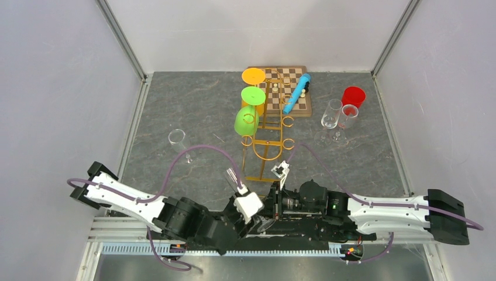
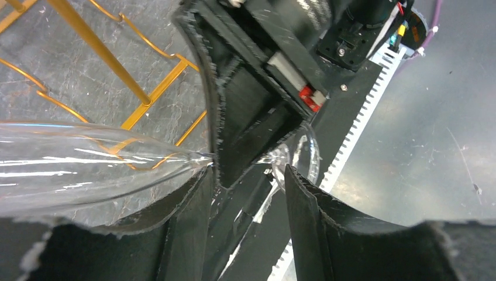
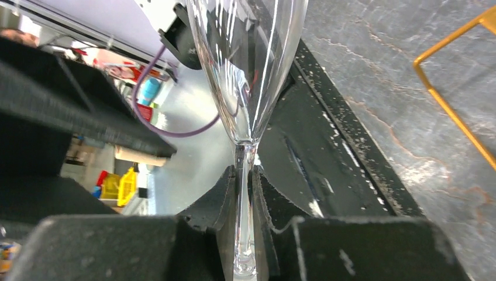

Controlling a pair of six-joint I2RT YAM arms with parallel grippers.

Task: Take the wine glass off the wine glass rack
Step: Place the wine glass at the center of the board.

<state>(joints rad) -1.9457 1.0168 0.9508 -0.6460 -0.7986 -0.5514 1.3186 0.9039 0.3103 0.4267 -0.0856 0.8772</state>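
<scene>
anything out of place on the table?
A blue tube lies diagonally across the wooden chessboard behind the gold rack; it doesn't belong there. The wine glass in the right gripper looks intact; nothing spilled.

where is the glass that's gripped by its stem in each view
top external: glass low centre, just left of the rack's base.
left wrist: bowl lying across the left edge, foot right of centre.
right wrist: bowl top centre, stem running down into the right tool.
Shared landmark: the gold rack wire, upper left in the left wrist view, right edge in the right wrist view.
</scene>
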